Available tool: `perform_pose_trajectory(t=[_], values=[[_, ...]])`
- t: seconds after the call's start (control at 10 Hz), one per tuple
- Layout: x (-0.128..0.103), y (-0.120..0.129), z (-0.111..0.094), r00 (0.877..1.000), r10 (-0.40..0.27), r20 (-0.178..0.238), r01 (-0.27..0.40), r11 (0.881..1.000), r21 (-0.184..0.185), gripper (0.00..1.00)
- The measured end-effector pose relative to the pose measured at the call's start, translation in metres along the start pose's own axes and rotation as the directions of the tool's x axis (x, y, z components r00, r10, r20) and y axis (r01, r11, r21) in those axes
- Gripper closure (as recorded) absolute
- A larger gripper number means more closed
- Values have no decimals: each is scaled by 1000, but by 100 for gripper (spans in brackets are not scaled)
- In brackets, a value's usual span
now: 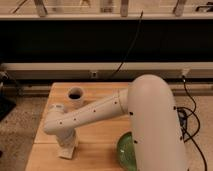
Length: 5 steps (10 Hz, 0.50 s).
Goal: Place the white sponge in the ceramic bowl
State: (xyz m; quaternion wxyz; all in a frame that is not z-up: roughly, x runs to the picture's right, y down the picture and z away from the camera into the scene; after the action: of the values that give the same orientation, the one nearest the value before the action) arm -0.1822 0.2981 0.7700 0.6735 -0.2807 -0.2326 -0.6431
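Note:
My gripper [66, 149] points down at the wooden table [100, 131] near its front left, at the end of the white arm [95, 114] that reaches left across the table. The white sponge cannot be told apart from the pale gripper end; it may be under or in it. The green ceramic bowl [124, 150] sits at the table's front, right of the gripper, and the arm's big white body [155, 125] hides most of it.
A small white cup with a dark inside [76, 96] stands at the back left of the table. Black cables [187, 120] hang at the right. A dark wall with a pale ledge [100, 70] runs behind the table.

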Motion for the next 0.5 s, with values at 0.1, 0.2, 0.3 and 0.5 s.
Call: perform_pose_trajectory(t=[0.1, 0.2, 0.3, 0.5], values=[[0, 2, -3, 1000, 2, -5, -2, 1000, 2, 95], [1, 2, -9, 1000, 4, -13, -4, 1000, 8, 99], [2, 2, -20, 1000, 7, -25, -7, 1000, 17, 100], [8, 4, -42, 998, 15, -54, -13, 1000, 25, 100]])
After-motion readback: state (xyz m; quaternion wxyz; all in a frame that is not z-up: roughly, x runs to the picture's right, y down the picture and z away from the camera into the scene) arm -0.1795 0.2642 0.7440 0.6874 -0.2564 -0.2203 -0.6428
